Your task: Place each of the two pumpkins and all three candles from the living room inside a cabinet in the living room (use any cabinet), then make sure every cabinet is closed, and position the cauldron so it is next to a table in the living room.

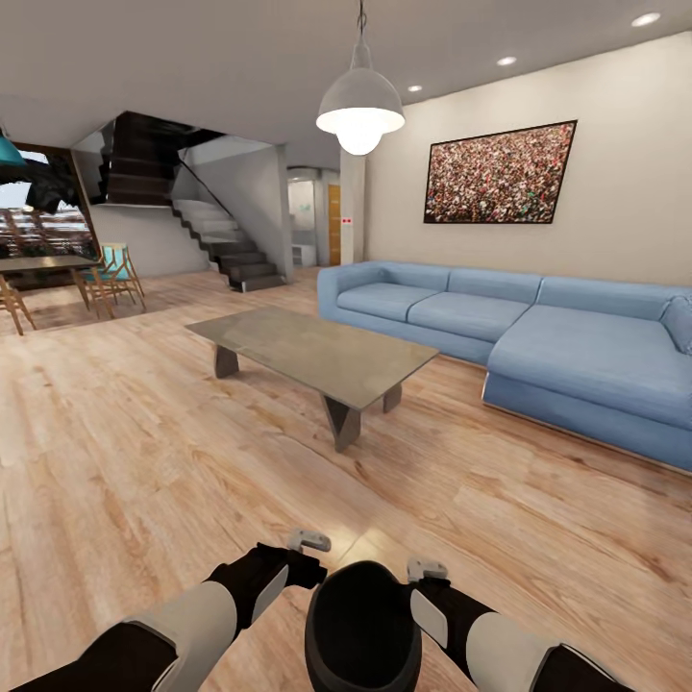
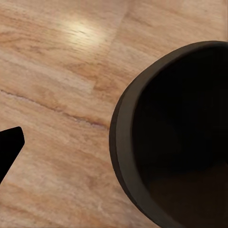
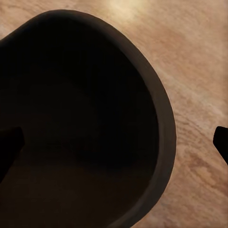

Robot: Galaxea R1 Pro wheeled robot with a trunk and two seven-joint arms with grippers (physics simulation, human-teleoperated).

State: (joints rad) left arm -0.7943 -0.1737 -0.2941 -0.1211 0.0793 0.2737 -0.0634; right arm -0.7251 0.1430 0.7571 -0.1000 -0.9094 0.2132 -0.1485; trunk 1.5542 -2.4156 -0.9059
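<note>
Black cauldron (image 1: 362, 627) sits low between the two arms, right in front of the robot's trunk, mouth up, above the wood floor (image 1: 125, 452). Left gripper (image 1: 309, 540) is at the cauldron's left rim, right gripper (image 1: 427, 569) at its right rim; only pale grey finger tips show past the black wrists in the head view. Left wrist view: cauldron rim and dark inside (image 2: 178, 137) fill one side, floor planks the rest, and one dark fingertip (image 2: 9, 147) pokes in at the edge, apart from the pot. Right wrist view: cauldron mouth (image 3: 85, 118) takes most of the frame, one dark finger (image 3: 9, 147) lies over the inside, the other (image 3: 222, 142) outside the rim over the floor, so the wall sits between the right fingers. Can't tell how wide either gripper is open or whether the pads actually press the rim. Grey glossy coffee table (image 1: 312, 351) stands ahead in mid-room, well apart from the cauldron, top bare. Blue sectional sofa (image 1: 538, 336) behind it along the right wall, framed picture (image 1: 500, 173) above, pendant lamp (image 1: 360, 111) lit overhead. Staircase (image 1: 207, 226) at the back, dining table with chairs (image 1: 67, 274) far left.
</note>
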